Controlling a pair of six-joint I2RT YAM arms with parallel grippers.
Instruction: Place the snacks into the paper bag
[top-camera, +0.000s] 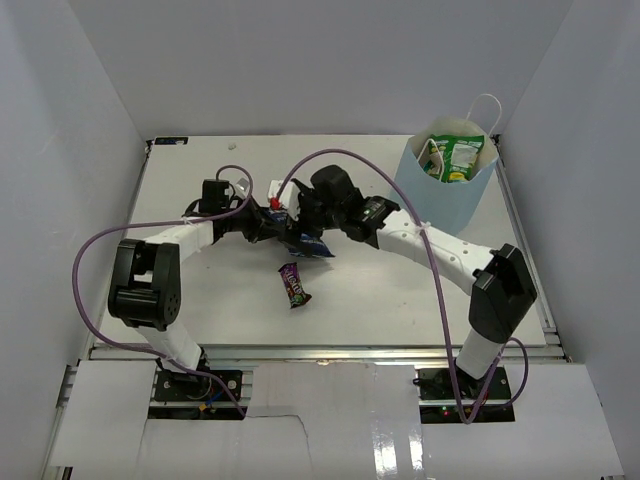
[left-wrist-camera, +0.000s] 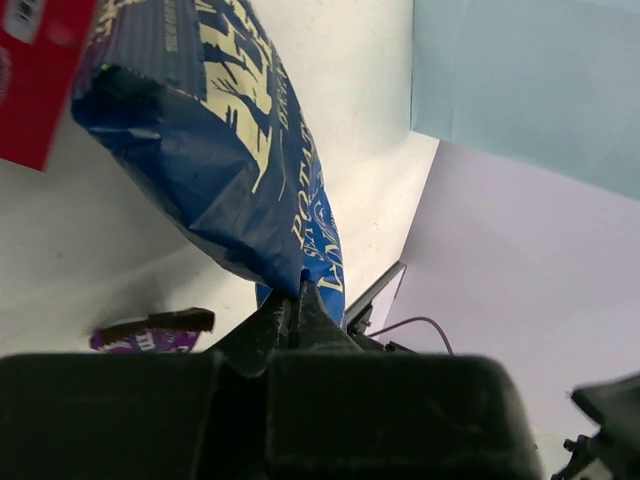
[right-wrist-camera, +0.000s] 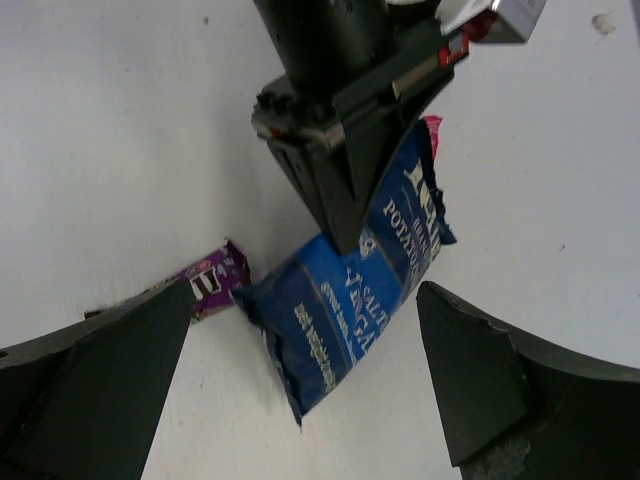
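My left gripper (left-wrist-camera: 290, 305) is shut on an edge of the dark blue bag (left-wrist-camera: 230, 150) and holds it off the table; it shows in the top view (top-camera: 268, 225) too. My right gripper (right-wrist-camera: 305, 300) is open, its fingers (right-wrist-camera: 100, 390) spread on both sides of the dark blue bag (right-wrist-camera: 350, 300), not touching it. The dark purple candy bar (top-camera: 293, 284) lies on the table just in front, also in the right wrist view (right-wrist-camera: 210, 280). The light-blue paper bag (top-camera: 440, 195) stands upright at the back right with a green packet (top-camera: 452, 158) inside.
A red packet (left-wrist-camera: 30, 70) lies beside the blue bag, and its corner (right-wrist-camera: 432, 128) peeks from behind the bag. White walls enclose the table on three sides. Purple cables loop over both arms.
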